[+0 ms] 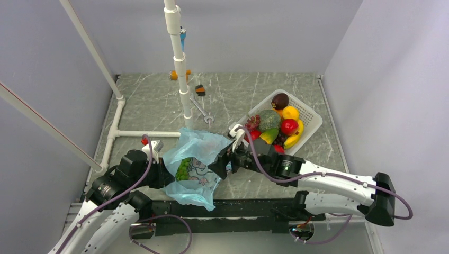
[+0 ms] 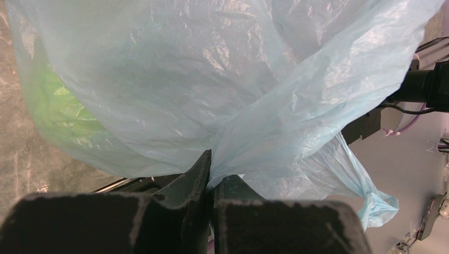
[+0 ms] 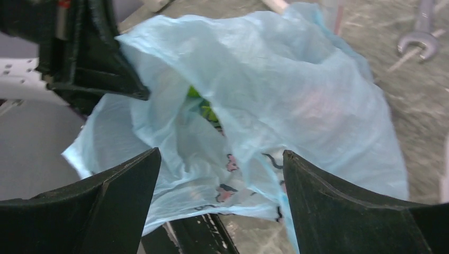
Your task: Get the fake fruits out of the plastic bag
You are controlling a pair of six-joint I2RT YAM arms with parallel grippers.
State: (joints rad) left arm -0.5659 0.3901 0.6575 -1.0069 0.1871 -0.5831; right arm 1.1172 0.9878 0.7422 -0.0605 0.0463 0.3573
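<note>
- Top external view: the left arm (image 1: 114, 185) reaches from the near-left corner toward the middle of the bench (image 1: 238, 95). It is bent low, and its wrist points right at the left side of the plastic bag (image 1: 198, 145).
- The left gripper (image 1: 163, 173) sits against the bag's left edge. In the left wrist view the left gripper (image 2: 212, 165) has its jaws pressed together on a gathered fold of the plastic bag (image 2: 212, 79), and the film fans out above the pinch.
- The right arm (image 1: 328, 180) stretches from the near-right side across to the left. Its forearm is nearly level, and the right gripper (image 1: 222, 163) is at the bag's right side.
- In the right wrist view the right gripper (image 3: 221, 154) stands wide apart, with one finger on each side of the plastic bag (image 3: 296, 90). It holds nothing, and I cannot tell whether the fingers touch the film.
- The bag lies crumpled on the bench between the two grippers, near the front edge, with its mouth turned toward the right gripper.
- The green grapes (image 1: 182, 169) lie inside the bag on its left side. They show as a green blur through the film (image 2: 53, 106) and as a green patch in the opening (image 3: 204, 108).
- A white basket (image 1: 312, 119) of fruit sits far right of the bag, with a mango (image 1: 269, 136) at its near edge.
- A wrench (image 1: 201, 110) lies beyond the bag, beside a white pipe stand (image 1: 182, 79).
</note>
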